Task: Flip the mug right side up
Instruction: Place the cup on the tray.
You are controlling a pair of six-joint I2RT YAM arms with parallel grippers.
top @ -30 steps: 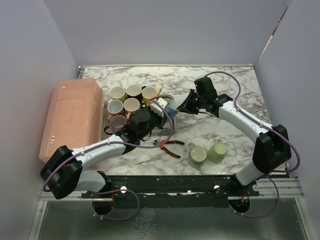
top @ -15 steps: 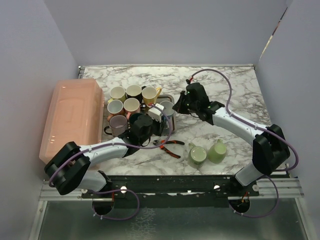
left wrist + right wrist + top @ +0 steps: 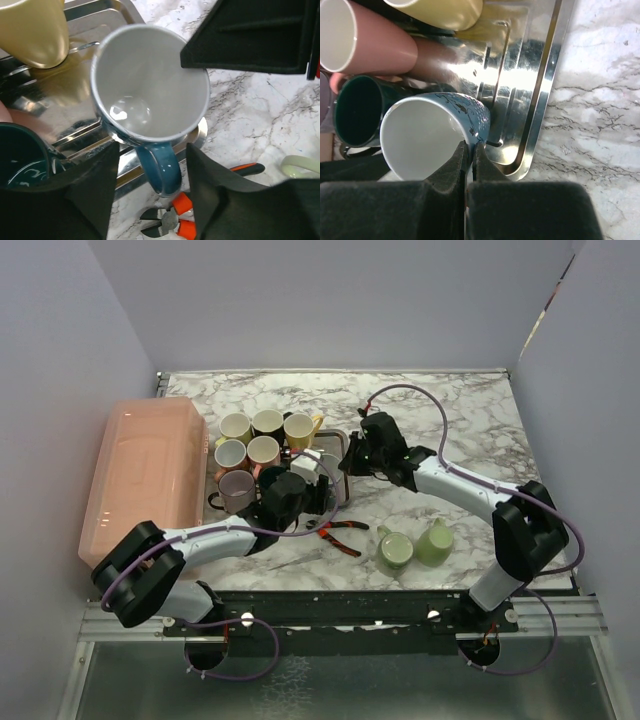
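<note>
Just glossy blue mug (image 3: pixel 150 90), ribbed steel tray (image 3: pixel 520 75)

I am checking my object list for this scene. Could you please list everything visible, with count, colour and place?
blue mug: one, blue with white inside, mouth up, at a tray corner
other mugs: at least seven, cream, yellow, pink, dark green, on tray
tray: one, shiny metal, table middle
green mugs: two, light green, table front right
pliers: one, orange handles, before tray
bin: one, pink, table left
table: one, white marble
left gripper: open, around blue mug's handle
right gripper: shut, at blue mug's rim
</note>
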